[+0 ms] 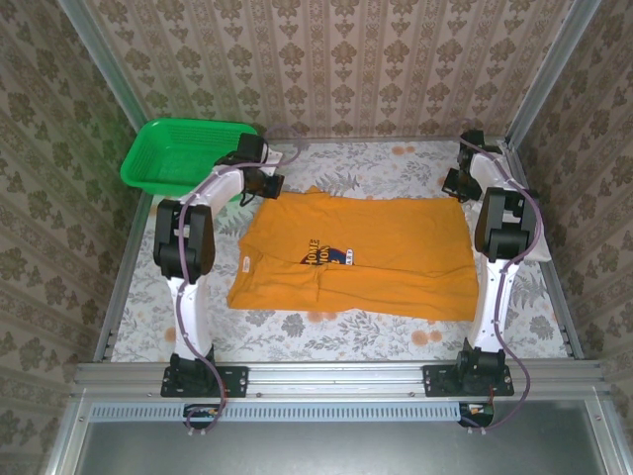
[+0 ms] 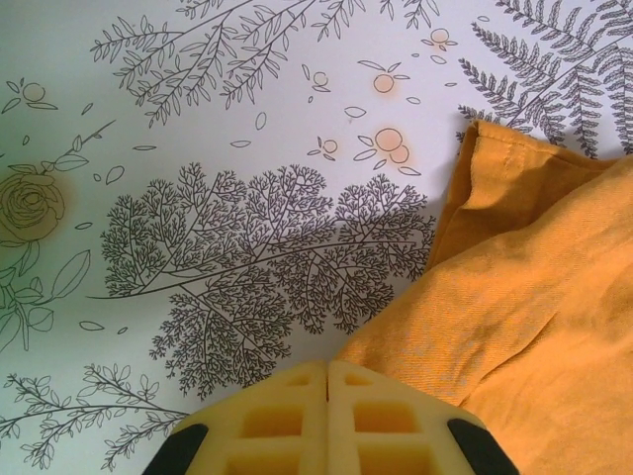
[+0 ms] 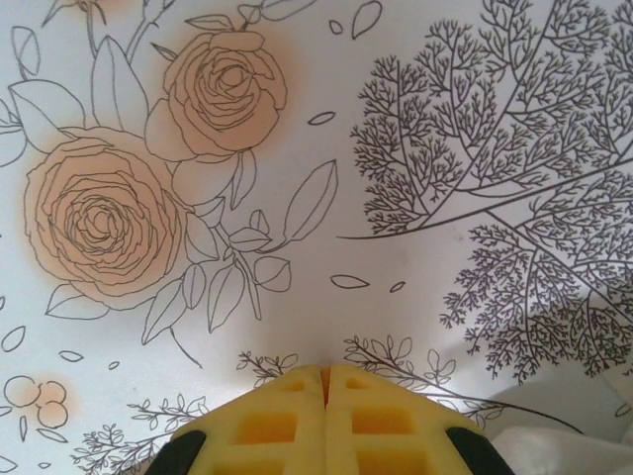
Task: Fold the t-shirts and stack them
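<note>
A mustard-orange t-shirt (image 1: 366, 252) is laid out in the middle of the flower-patterned surface (image 1: 376, 158). Its dark blue and white chest print (image 1: 326, 255) is partly covered by a fold of the cloth. A green basket (image 1: 178, 153) is set at the far left corner, apart from the shirt.

The left hand (image 1: 262, 183) is held at the shirt's far left corner. In the left wrist view its yellow fingers (image 2: 287, 416) are pressed together on the shirt's edge, and a hemmed edge of the orange cloth is seen just to their right.

The right hand (image 1: 455, 183) is held at the shirt's far right corner, closed on its edge. Its fingers (image 3: 287, 421) are likewise seen together. A pale fold of cloth (image 3: 564, 435) is glimpsed beside them; what it belongs to cannot be told.
</note>
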Controlling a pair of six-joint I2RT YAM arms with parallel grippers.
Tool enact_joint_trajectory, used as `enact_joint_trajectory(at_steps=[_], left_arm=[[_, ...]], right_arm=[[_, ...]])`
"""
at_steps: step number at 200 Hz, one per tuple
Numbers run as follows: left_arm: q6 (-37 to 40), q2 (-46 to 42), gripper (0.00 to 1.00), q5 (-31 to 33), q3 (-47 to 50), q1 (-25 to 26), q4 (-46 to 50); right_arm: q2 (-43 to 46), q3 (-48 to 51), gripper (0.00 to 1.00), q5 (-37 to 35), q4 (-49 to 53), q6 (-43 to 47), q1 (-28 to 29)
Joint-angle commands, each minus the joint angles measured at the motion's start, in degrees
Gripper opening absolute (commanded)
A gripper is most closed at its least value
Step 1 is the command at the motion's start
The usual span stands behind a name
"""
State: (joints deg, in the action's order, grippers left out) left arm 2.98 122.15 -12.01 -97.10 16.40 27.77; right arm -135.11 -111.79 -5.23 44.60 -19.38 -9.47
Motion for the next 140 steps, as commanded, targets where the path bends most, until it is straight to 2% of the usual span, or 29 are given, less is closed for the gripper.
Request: enact_joint_trajectory(at_steps=[1, 47, 79, 140], left_arm=[[-1.22, -3.84, 0.00, -1.52, 1.70, -0.27, -1.91], [-1.09, -9.20, 0.00, -4.38, 6.43, -0.90, -7.73], [0.23, -12.02, 0.00, -7.37, 8.68, -1.74, -8.12], [5.87, -16.89, 0.00, -9.96, 15.67, -3.18, -7.68]], right_arm=[[2.59, 2.32, 0.00, 0.09, 0.73, 1.01, 0.42], [14.37, 14.82, 0.00, 2.36, -7.60, 1.18, 0.51], [23.31, 25.16, 0.00, 4.35, -12.58, 0.92, 0.53], [40.31, 40.77, 0.00, 1.78, -13.62, -0.02, 0.49]])
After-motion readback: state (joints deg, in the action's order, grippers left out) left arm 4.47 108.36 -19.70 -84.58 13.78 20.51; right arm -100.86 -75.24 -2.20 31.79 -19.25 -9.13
